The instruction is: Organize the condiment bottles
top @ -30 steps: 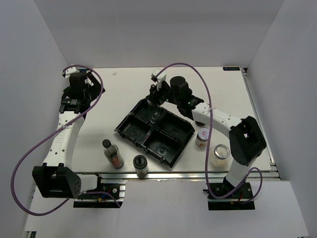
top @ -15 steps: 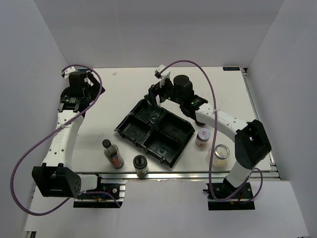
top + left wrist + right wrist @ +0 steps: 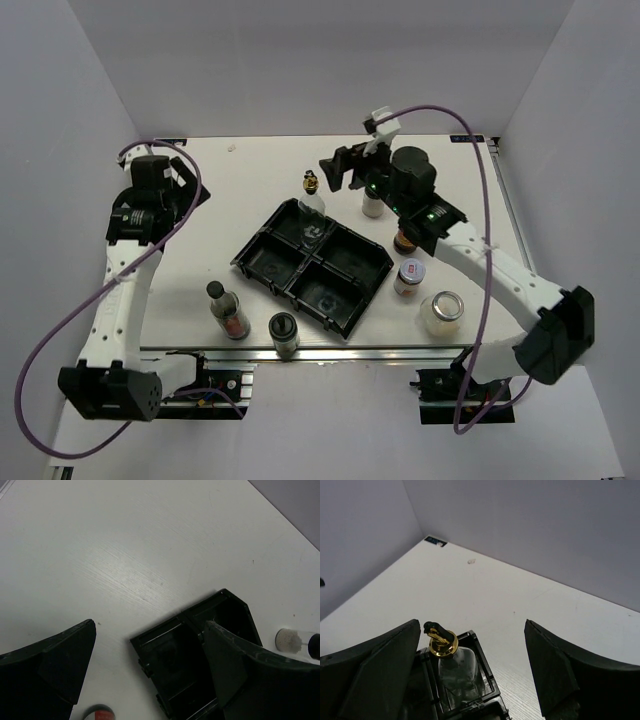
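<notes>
Condiment bottles (image 3: 284, 335) mostly stand outside the tray (image 3: 345, 262): two black-capped bottles (image 3: 228, 310) off its near-left edge suit the released left gripper (image 3: 149, 625), while the right gripper (image 3: 471, 623), spread empty beyond the far compartment's clear gold-spouted bottle (image 3: 313, 216), should rise clear of that spout.

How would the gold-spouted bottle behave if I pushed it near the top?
The bottle would probably tip: it stands tall and narrow in the tray's far compartment. Its clear, seemingly empty body suggests it is light. The smooth sides may slip when gripped.
</notes>
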`<action>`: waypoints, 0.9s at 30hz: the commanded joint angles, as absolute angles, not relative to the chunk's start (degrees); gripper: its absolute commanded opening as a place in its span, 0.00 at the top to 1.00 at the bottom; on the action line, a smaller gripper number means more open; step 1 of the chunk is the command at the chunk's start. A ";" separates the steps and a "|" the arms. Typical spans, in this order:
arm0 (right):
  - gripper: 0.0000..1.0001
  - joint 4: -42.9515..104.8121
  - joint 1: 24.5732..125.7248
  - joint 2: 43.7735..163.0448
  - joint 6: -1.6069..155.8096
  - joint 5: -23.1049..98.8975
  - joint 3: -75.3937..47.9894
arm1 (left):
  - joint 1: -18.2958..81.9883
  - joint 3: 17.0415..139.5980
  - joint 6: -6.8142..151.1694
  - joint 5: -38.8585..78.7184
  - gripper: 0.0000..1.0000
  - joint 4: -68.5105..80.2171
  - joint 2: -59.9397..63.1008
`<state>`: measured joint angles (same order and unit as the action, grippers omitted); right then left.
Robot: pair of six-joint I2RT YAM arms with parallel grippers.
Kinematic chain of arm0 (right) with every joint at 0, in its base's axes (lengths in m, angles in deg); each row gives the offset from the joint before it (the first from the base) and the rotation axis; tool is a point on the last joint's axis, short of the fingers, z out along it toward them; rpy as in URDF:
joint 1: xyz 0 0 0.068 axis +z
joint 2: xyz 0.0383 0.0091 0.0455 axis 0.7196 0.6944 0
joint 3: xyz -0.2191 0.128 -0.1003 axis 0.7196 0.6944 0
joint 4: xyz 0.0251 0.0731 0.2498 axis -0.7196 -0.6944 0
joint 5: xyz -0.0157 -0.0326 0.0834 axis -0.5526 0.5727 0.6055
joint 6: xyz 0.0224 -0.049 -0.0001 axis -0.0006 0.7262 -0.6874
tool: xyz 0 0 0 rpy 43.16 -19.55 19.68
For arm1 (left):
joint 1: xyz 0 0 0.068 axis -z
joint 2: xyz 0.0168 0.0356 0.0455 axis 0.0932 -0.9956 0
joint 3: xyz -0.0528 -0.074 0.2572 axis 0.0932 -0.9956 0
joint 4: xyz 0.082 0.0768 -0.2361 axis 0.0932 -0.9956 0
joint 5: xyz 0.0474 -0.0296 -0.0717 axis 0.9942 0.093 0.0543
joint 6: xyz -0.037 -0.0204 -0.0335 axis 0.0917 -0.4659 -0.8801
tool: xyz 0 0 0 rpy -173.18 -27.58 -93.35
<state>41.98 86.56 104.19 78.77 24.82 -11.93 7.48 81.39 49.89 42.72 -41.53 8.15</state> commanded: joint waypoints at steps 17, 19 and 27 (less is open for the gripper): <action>0.11 41.11 85.75 93.95 75.13 20.05 -4.42 | 8.86 68.28 59.32 22.21 0.02 -54.59 33.83; 0.11 39.27 85.66 94.48 75.30 20.15 -5.13 | 8.95 69.43 60.11 22.31 0.02 -56.10 34.18; 0.11 39.44 84.70 94.13 74.42 19.53 -3.81 | 8.95 65.57 60.90 19.85 0.02 -57.25 38.92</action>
<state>38.29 85.24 94.73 75.23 19.88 -3.37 8.83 66.55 59.79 22.32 -56.41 37.09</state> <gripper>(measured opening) 0.894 0.983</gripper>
